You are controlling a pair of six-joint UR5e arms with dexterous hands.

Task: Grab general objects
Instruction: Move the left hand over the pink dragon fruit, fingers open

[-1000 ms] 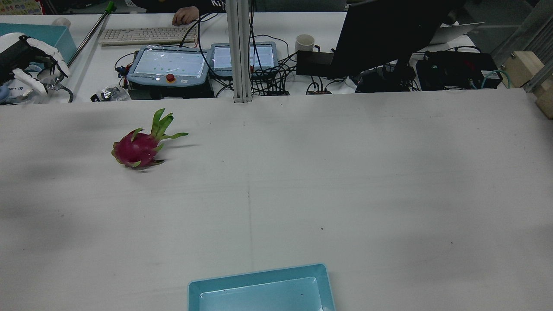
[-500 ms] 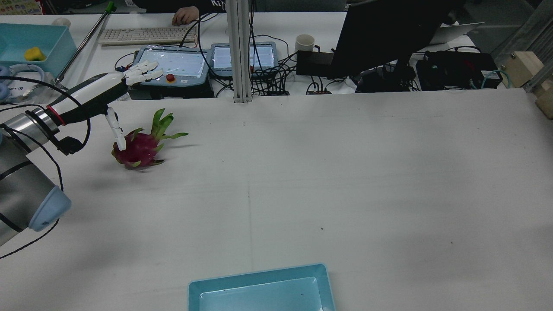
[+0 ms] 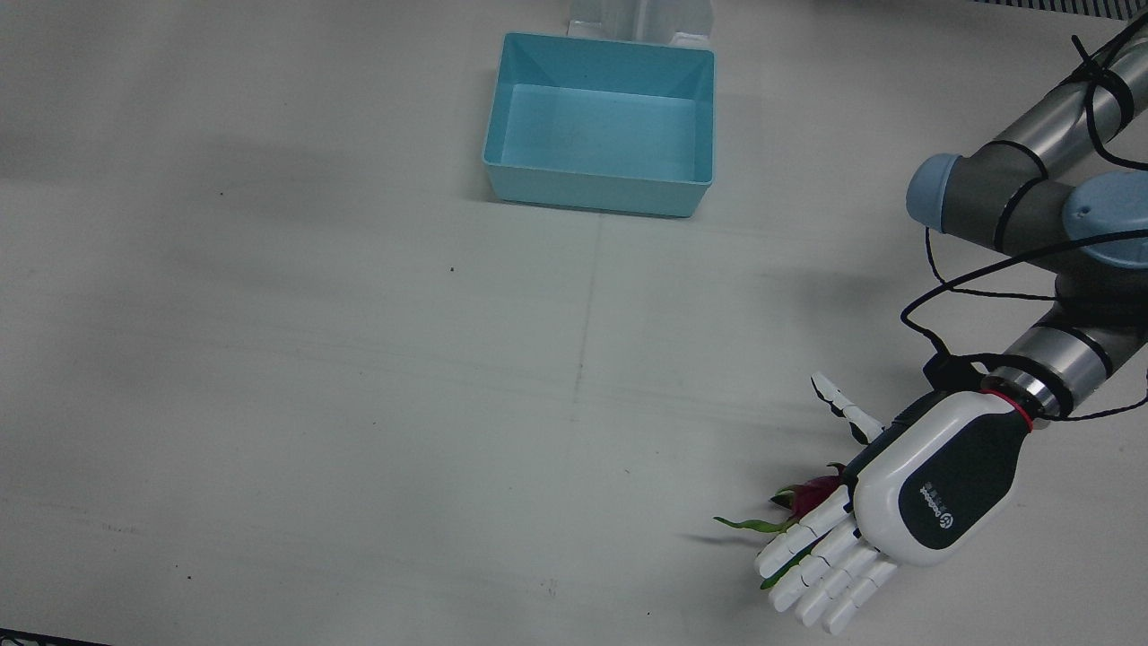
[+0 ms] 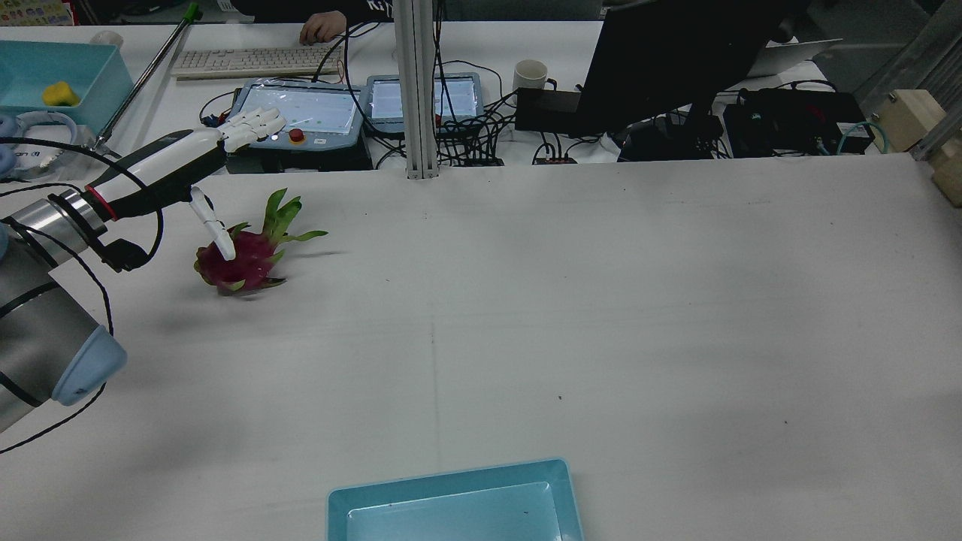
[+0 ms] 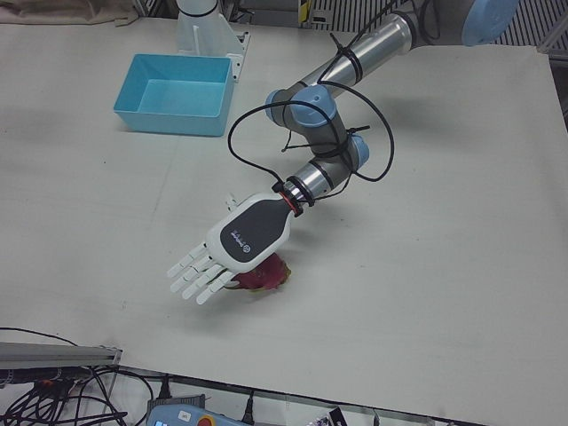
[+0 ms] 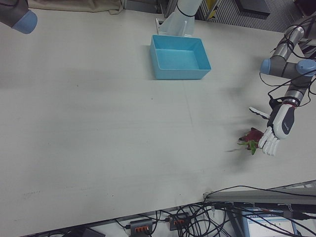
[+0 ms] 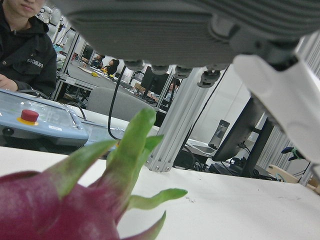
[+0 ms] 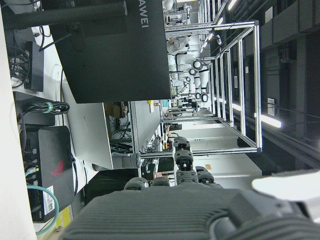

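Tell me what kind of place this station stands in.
Most likely a robotics lab: grey teach pendants with a red stop button sit beside a white keyboard, a person's hand works there, and aluminium frames fill the room.

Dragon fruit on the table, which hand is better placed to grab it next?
Left. The left hand hovers open directly over the dragon fruit; the right hand shows only in its own camera, facing away.

Left hand (image 6: pixel 280 123) apparently above dragon fruit (image 6: pixel 253 136).
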